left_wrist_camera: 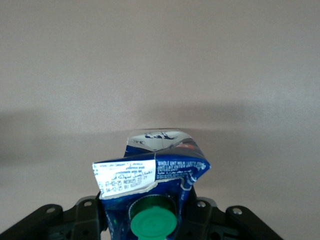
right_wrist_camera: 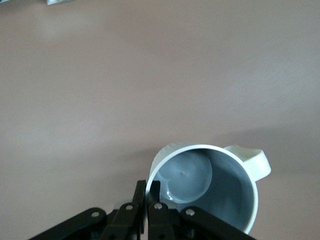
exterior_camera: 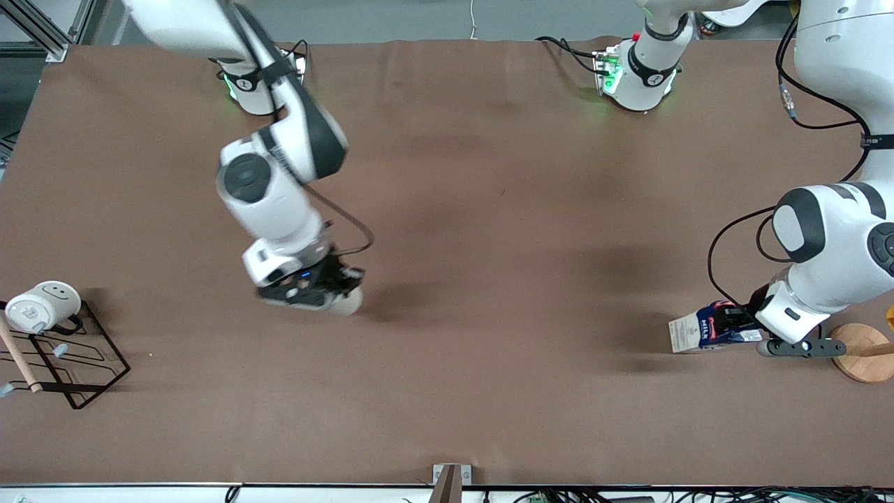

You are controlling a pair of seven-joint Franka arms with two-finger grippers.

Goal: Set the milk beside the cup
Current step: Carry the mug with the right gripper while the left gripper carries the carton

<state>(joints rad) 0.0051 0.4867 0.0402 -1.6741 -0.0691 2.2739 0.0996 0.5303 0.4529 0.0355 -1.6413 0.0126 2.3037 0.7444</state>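
The milk (exterior_camera: 702, 330) is between the fingers of the left gripper (exterior_camera: 733, 323) at the left arm's end of the table (exterior_camera: 489, 244). In the front view the carton is upright, its white side facing toward the middle of the table, and whether it touches the surface I cannot tell. The left wrist view shows the milk (left_wrist_camera: 152, 170) from its crumpled top end, the round green cap (left_wrist_camera: 152, 222) nearest the camera, with the black fingers (left_wrist_camera: 92, 212) closing on its two sides. Just beside that gripper, toward the table's end, sits a round wooden base (exterior_camera: 866, 351) with a peg standing up from it.

The cup (exterior_camera: 347, 302) is well apart from the milk, toward the right arm's end, held by the right gripper (exterior_camera: 328, 290) well above the brown table. In the right wrist view the cup (right_wrist_camera: 215, 185) shows its grey inside and small side handle, and the narrow jaws pinch its rim, one finger (right_wrist_camera: 138, 192) outside the wall and one inside.

At the right arm's end of the table a white mug with a smiley face (exterior_camera: 40, 306) stands upside down on a black wire rack (exterior_camera: 84, 363), with a wooden stick (exterior_camera: 19, 360) beside it.
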